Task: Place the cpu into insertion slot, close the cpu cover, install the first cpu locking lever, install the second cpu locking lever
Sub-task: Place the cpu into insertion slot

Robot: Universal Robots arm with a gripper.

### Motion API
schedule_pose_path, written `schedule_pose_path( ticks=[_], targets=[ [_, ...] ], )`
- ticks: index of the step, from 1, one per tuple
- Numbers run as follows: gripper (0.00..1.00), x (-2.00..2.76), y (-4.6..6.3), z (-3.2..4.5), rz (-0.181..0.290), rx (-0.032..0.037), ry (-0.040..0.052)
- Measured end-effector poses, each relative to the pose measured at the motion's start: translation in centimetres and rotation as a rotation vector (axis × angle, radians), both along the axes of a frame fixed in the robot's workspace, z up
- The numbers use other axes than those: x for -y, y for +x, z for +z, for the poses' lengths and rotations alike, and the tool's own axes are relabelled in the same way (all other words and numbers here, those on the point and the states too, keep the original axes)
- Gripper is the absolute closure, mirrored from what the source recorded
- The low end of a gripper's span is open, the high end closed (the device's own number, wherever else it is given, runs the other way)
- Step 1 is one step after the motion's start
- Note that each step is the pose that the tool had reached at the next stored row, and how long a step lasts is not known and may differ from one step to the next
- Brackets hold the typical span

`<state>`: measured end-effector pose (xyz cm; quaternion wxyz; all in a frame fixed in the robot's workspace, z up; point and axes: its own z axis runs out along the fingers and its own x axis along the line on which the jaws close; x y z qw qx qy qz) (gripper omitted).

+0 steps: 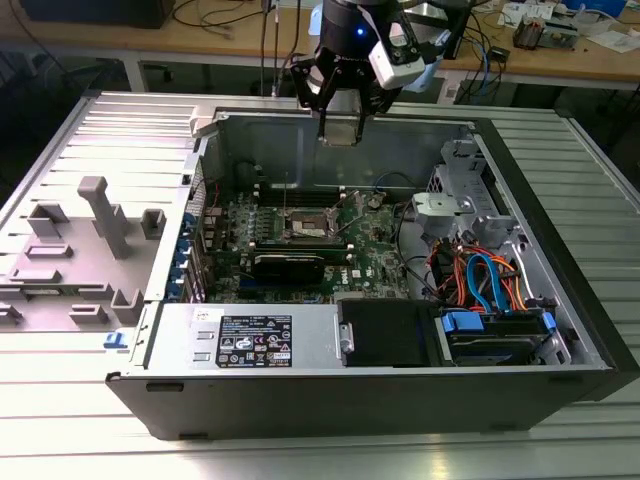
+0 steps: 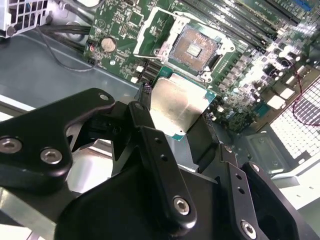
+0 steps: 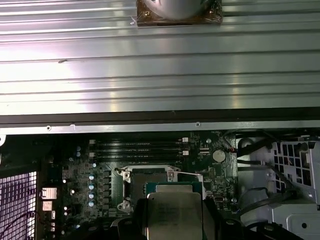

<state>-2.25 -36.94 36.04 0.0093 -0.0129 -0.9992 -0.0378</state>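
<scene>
Gripping the cpu by two opposite edges, the tool has its fingers closed in just to the chip's width. We see the dull silver top face-on in both wrist views.

In the exterior view the tool hangs high over the far wall of the open computer case. The cpu is up in the air with it, well apart from the green board.

The insertion slot is uncovered, dark centre bare, nothing seated in it. In the first wrist view the cpu sits in front of the insertion slot and hides part of it.

The cpu cover looks swung open to one side of the socket. We can't make out the locking levers well enough to call their position.

Around the socket:
- long black memory slots run alongside it
- a coin battery sits nearby on the board

Further out in the exterior view:
- a labelled metal box fills the near edge of the case
- orange and blue cables bunch at the exterior view's right
- the case lies on its side on a ribbed metal surface
</scene>
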Motion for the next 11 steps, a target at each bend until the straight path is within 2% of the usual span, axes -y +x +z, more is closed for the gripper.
schedule_pose_path(
  ticks=[6,11],
  targets=[
    [0.46,0.18,0.0,-0.49,0.000,0.0000,-0.0178],
    [0.46,0.39,0.0,-1.39,0.000,-0.0007,-0.0231]
  ],
)
